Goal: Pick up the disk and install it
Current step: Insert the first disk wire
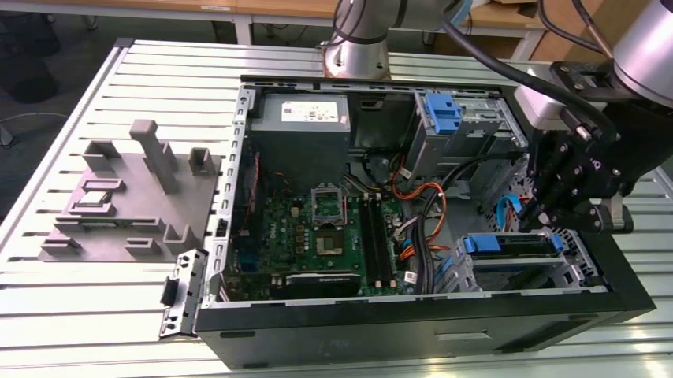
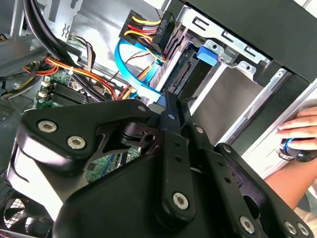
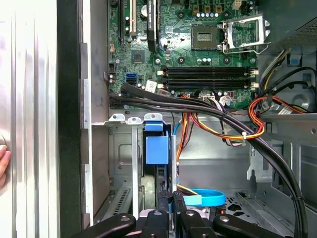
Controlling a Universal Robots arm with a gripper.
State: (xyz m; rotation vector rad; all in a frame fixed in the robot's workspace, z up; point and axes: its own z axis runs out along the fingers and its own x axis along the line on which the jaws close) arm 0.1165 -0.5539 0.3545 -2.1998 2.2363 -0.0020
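While the case lies open on the slatted surface, the disk sits edge-on in the lower drive bay, blue carrier showing, near the case's corner on the exterior view's right. My claw hangs at that bay, fingers drawn together at the disk's end; whether they touch it I cannot tell. A person's hand lies just outside the case wall.

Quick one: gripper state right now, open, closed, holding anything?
Gripper: closed; it is low inside the computer case, right at the disk.
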